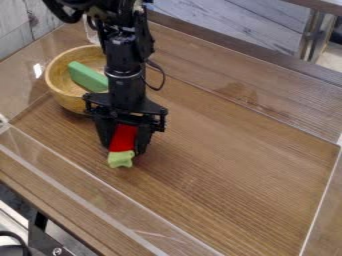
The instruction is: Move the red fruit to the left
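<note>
The red fruit (124, 138) is a small toy strawberry lying on the wooden table, its light green cap (120, 159) pointing toward the near edge. My gripper (124, 140) points straight down over it, low at the table. One black finger (106, 137) stands on each side of the red body, drawn in against it. The arm rises straight up behind the fruit and hides the fruit's far end.
A wooden bowl (59, 97) sits at the back left, just beyond the gripper, holding a green wedge block (88, 75). Clear low walls run along the table's left and front edges (80, 190). Bare wood stretches to the right.
</note>
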Action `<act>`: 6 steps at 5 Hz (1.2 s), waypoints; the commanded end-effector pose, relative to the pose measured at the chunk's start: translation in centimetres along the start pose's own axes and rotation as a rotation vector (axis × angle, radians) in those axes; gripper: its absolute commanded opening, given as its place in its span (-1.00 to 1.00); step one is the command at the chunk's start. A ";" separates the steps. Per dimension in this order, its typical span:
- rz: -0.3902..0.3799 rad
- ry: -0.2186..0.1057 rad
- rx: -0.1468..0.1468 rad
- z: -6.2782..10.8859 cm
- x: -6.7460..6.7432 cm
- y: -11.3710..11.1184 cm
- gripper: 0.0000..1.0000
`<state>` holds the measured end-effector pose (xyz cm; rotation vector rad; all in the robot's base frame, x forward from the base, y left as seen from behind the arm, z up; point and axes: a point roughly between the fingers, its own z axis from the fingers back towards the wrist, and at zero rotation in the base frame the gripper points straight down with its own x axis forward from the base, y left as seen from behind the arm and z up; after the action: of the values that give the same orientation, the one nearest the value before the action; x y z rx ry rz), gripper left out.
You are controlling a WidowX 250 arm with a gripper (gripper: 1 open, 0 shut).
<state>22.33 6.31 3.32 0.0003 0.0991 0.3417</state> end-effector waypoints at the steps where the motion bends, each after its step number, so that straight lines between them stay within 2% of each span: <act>1: 0.016 -0.095 -0.012 3.4 1.1 0.0 -1.00; 2: 0.069 -0.130 -0.031 5.7 1.7 1.0 -1.00; 3: 0.160 -0.155 -0.061 7.7 3.0 2.7 -1.00; 5: 0.299 -0.165 -0.084 8.1 5.2 7.0 -1.00; 6: 0.323 -0.158 -0.091 7.5 5.8 8.2 -1.00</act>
<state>25.12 15.44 8.91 -0.0606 -0.0182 0.6634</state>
